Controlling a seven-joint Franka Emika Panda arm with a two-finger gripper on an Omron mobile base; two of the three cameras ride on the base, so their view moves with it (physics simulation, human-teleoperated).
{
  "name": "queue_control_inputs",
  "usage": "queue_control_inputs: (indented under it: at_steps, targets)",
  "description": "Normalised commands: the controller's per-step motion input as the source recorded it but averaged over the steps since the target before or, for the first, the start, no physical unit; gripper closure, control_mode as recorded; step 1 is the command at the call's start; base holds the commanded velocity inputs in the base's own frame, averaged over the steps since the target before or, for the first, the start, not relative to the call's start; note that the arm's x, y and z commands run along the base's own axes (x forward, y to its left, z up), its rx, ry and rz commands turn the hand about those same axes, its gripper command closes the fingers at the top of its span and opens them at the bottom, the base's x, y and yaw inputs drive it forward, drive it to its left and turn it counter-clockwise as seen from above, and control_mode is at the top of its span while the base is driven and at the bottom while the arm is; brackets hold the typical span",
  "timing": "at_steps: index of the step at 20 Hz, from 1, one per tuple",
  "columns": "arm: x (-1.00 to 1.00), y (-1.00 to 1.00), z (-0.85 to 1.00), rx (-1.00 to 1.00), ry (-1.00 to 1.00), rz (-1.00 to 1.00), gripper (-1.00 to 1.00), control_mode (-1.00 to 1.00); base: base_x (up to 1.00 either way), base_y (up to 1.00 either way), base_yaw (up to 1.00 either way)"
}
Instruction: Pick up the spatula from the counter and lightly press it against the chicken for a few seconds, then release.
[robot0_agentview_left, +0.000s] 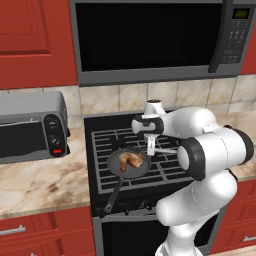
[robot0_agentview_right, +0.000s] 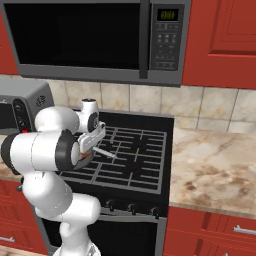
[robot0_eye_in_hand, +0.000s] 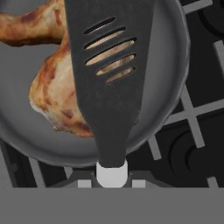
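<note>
The tool (robot0_agentview_left: 150, 146) is clamped on the handle of the spatula (robot0_eye_in_hand: 109, 87), directly above the pan (robot0_agentview_left: 114, 165). The hand view resolves the slotted blade lying across the chicken (robot0_eye_in_hand: 52, 94) inside the pan, with meat visible through the slots. The left base view adds the white handle projecting sideways past the pan rim.

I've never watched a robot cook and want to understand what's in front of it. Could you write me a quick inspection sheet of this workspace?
Surface: black stove with grates, marble counter on either side.
Job's things: chicken in a pan; spatula blade lies over the chicken, contact unclear.
Clutter: nothing seen.
Grippers: gripper shut on the spatula handle, above the pan.
Cables: nothing seen.
Surroundings: toaster oven on the counter left of the stove, microwave overhead, red cabinets.
</note>
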Motion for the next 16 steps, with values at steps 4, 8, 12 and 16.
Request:
queue_control_inputs:
  at_steps: [4, 8, 12, 16]
  targets:
    - [-0.07, 0.04, -0.06, 0.0, -0.01, 0.0, 1.0, -1.0, 0.0, 0.0, 0.0]
    - [-0.09, 0.01, -0.02, -0.01, -0.02, 0.0, 1.0, -1.0, 0.0, 0.0, 0.0]
    - [-0.06, 0.02, -0.01, 0.0, -0.01, 0.0, 1.0, -1.0, 0.0, 0.0, 0.0]
    - [-0.07, 0.0, 0.0, 0.0, -0.02, 0.01, 1.0, -1.0, 0.0, 0.0, 0.0]
